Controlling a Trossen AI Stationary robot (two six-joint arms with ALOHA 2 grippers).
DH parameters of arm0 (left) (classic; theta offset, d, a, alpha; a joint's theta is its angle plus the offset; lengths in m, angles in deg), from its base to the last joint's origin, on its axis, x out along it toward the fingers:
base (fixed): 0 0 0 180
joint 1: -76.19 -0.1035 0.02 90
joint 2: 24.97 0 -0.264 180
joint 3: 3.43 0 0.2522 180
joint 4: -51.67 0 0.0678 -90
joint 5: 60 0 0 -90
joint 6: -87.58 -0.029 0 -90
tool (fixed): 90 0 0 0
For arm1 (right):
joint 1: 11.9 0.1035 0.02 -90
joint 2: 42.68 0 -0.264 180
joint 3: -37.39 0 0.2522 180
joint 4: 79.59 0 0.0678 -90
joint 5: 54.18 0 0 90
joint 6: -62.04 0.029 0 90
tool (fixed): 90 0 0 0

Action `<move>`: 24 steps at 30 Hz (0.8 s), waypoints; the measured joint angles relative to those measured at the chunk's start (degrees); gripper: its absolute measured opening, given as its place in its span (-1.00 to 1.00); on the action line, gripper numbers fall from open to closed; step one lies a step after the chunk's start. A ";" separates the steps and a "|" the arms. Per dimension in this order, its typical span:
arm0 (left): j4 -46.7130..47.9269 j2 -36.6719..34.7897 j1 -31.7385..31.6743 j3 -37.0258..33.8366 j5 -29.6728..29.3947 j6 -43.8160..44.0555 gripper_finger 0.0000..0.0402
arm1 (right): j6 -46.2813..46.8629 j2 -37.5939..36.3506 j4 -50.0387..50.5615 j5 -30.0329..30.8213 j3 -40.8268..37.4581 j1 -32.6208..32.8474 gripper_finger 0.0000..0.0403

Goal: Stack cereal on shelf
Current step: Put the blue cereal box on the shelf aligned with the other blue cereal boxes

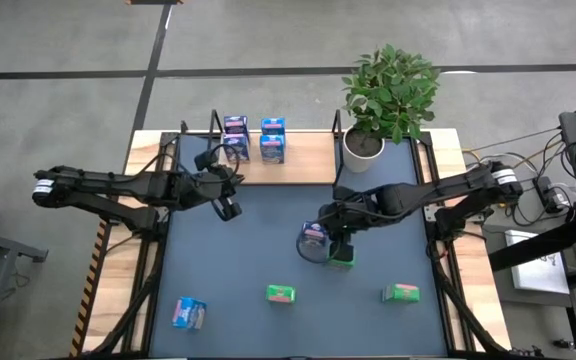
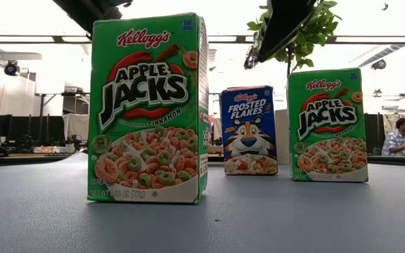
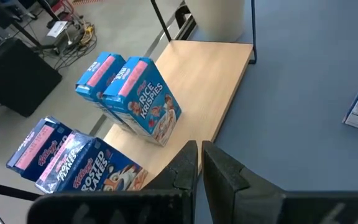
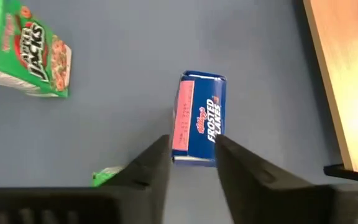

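Note:
The shelf (image 1: 308,160), a light wooden board with black wire ends, runs along the table's far edge. Dark blue cereal boxes (image 1: 235,135) and light blue ones (image 1: 273,140) stand on it. A blue Frosted Flakes box (image 4: 201,118) stands upright on the grey mat, with a green Apple Jacks box (image 1: 342,255) beside it. My right gripper (image 4: 191,158) hangs open above the blue box, its fingers to either side and clear of it. My left gripper (image 3: 199,163) hovers shut and empty before the shelf's front edge.
Two more green boxes (image 1: 281,293) (image 1: 401,293) and a light blue one (image 1: 189,313) stand or lie near the table's front edge. A potted plant in a white pot (image 1: 364,148) stands at the shelf's right end. The right half of the board (image 3: 210,81) is bare.

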 joint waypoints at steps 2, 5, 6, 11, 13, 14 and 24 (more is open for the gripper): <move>0.02 0.08 0.00 -0.03 0.00 0.00 -0.97 | 0.35 0.80 -0.25 1.13 -0.34 0.02 -0.24; 0.07 0.17 0.00 -0.08 0.01 -0.08 -0.97 | 0.27 2.63 -0.20 2.80 -0.64 0.02 0.02; 0.08 0.17 0.00 -0.11 0.00 -0.15 -0.97 | 0.23 3.26 -0.23 2.93 -0.65 0.01 0.09; 0.03 0.15 0.00 -0.11 0.00 -0.21 -0.97 | 0.23 6.71 -0.24 2.97 -0.67 0.00 0.39; 0.02 0.15 0.00 -0.12 0.00 -0.59 -0.97 | 0.29 8.11 -0.13 4.01 -0.67 -0.06 0.43; 0.02 0.15 0.00 -0.13 0.01 -0.69 -0.97 | 0.28 8.80 -0.17 4.68 -0.67 -0.11 0.44; -0.27 -0.24 0.07 0.02 0.00 -0.78 -0.97 | -1.80 11.17 -0.11 5.51 -0.32 -0.13 0.02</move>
